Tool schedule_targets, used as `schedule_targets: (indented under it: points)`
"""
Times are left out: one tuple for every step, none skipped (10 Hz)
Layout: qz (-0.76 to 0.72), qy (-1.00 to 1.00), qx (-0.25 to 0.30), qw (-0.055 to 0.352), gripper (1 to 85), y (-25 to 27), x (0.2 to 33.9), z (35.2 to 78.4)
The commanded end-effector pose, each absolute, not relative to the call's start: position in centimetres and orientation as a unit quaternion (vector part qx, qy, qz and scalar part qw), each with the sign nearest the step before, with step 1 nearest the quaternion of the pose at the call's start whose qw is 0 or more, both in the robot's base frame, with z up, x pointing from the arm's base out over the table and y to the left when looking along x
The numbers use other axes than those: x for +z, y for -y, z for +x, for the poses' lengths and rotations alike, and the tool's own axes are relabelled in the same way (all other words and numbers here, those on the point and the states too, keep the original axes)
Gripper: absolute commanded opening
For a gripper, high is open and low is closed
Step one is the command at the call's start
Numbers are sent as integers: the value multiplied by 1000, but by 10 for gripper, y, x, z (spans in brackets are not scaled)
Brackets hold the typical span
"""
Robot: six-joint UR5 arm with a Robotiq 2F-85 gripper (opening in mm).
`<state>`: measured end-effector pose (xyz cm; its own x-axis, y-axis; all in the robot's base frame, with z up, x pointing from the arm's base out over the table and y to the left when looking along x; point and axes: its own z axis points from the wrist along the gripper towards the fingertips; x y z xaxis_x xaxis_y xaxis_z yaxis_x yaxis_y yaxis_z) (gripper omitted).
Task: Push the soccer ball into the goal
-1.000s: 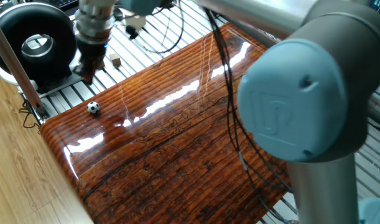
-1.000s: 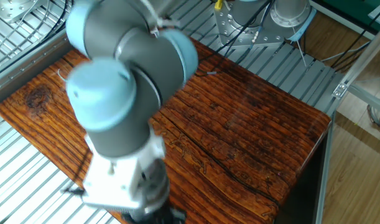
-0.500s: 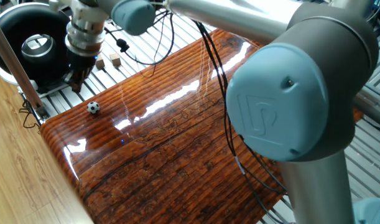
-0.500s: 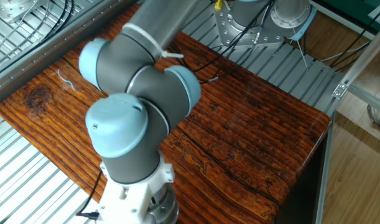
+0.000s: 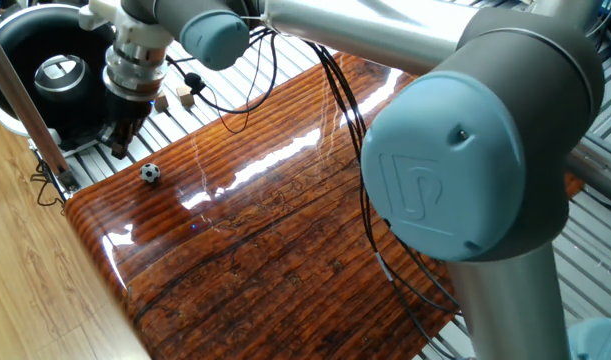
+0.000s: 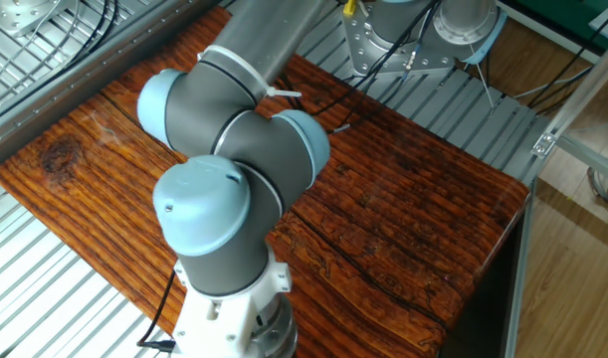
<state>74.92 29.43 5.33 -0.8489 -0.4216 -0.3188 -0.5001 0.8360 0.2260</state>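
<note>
At upper left, the gripper [image 5: 118,143] hangs just above the soccer ball [image 5: 150,173]; jaw state unclear. The goal isn't visible; a glancing touch could roll the ball off the board's [image 5: 285,230] edge

The arm [image 6: 234,189] rises over the near-left part of the wooden bench [image 6: 423,209]. Beyond the bench's far edge stands a metal bracket [image 6: 383,40] with cables.
</note>
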Motion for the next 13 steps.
schedule_targets:
  points:
    - [-243, -951, 147, 125, 10, -290, 50, 740]
    - [-246, -949, 150, 126, 10, -287, 49, 738]
    - [-247, -949, 149, 127, 10, -284, 49, 737]
    - [-247, -950, 143, 127, 10, -281, 48, 737]
    - [-247, -950, 139, 128, 10, -279, 47, 738]
    - [-246, -950, 143, 128, 10, -282, 47, 737]
    - [-244, -950, 144, 133, 10, -283, 46, 738]
    - [-246, -948, 146, 138, 10, -285, 46, 741]
    - [-244, -947, 151, 143, 10, -289, 47, 744]
    - [-243, -946, 158, 148, 10, -295, 50, 747]
    - [-242, -947, 147, 149, 10, -292, 49, 751]
    - [-241, -948, 142, 152, 10, -291, 44, 755]
    - [-243, -947, 141, 156, 10, -292, 39, 758]
